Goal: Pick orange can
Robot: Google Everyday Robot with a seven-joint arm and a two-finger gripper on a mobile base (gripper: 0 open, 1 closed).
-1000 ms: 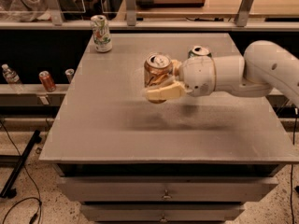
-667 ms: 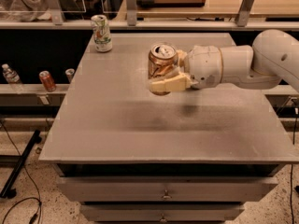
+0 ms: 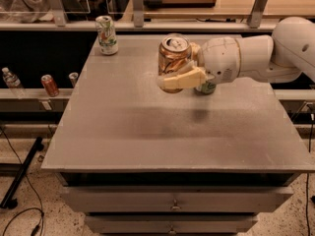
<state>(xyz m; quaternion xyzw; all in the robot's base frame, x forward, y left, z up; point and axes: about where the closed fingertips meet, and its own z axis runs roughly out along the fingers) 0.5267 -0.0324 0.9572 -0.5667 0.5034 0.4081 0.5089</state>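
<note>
The orange can [image 3: 173, 57] has an orange-tan body and a silver top. It hangs in the air above the middle of the grey table [image 3: 147, 132], slightly tilted. My gripper [image 3: 181, 69] comes in from the right and is shut on the can: one cream finger [image 3: 182, 80] lies across its lower front, and the other finger is behind it. The white arm [image 3: 261, 53] stretches off to the right edge.
A green-and-white can [image 3: 107, 35] stands at the table's back left corner. Another green can [image 3: 207, 87] stands behind my wrist, mostly hidden. A small reddish can [image 3: 49, 85] and a clear bottle [image 3: 12, 81] stand on a low shelf at the left. Drawers sit below the tabletop.
My gripper has lifted the orange can higher above the table and moved it a little to the right. The other cans have not moved.
</note>
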